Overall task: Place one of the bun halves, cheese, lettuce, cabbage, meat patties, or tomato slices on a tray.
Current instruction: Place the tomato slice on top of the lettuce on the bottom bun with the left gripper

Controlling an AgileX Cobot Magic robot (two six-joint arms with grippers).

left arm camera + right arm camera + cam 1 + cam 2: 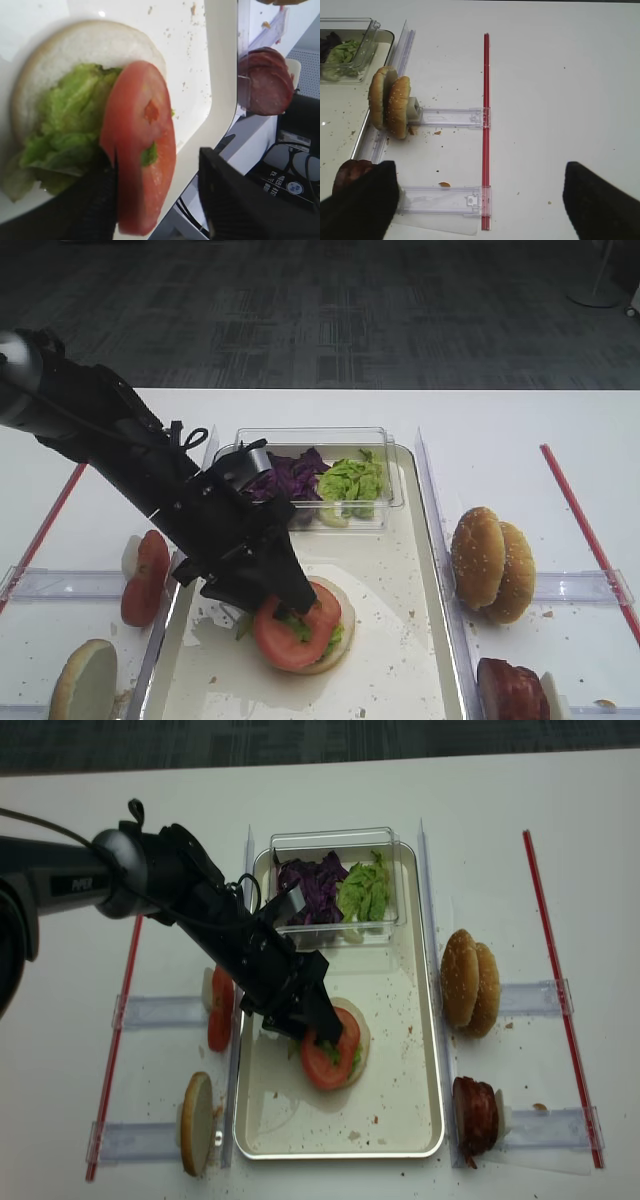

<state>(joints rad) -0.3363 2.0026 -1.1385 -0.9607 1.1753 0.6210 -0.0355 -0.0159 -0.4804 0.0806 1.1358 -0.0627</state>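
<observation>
On the tray [425, 1050], your left wrist view shows left gripper [160, 200] fingers apart around the tomato slice [142, 145], red and pale-seeded, lying over lettuce [65, 125] on a bun half [90, 45]. Right gripper [480, 200] fingers stand wide apart.

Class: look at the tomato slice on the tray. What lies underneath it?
Under the tomato slice lies light-green lettuce, resting on a bun half, cut face up. The bun's middle is covered, so anything else there stays hidden.

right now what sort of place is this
Probably a lab tabletop set up as a burger-assembly station: a metal tray holding a half-built burger, clear holders with spare sesame buns, and red tape lines marking the work zone.
</observation>
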